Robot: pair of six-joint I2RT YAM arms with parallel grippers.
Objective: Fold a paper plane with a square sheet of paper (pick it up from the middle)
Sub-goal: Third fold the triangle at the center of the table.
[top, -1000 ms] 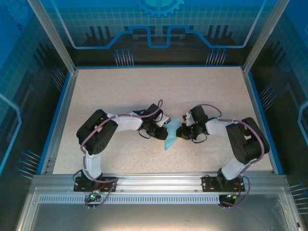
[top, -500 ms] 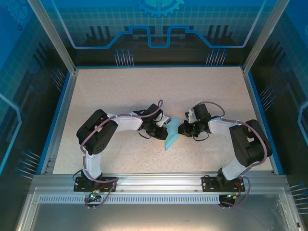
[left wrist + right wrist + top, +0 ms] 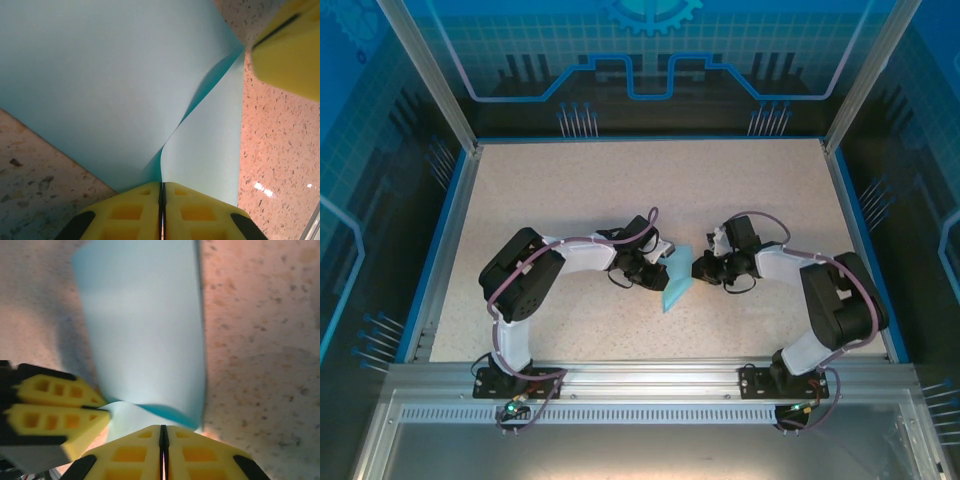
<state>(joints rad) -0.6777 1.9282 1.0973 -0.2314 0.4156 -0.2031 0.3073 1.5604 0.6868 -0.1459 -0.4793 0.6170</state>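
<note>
The left hand [image 3: 161, 192] pinches tight on the bent blue paper [image 3: 675, 285] over the table [image 3: 570, 190]; the right hand is shut and empty close by.

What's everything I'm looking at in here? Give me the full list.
paper: one, light blue, partly folded, mid-table, held by left gripper
table: one, speckled beige, blue-edged
walls: blue patterned panels, around the table
rail: one, silver, near edge, under the arm bases
left arm: one, black and white, left of paper
right arm: one, black and white, right of paper
left gripper: yellow fingers, shut on paper
right gripper: yellow fingers, shut and empty, near paper
</note>
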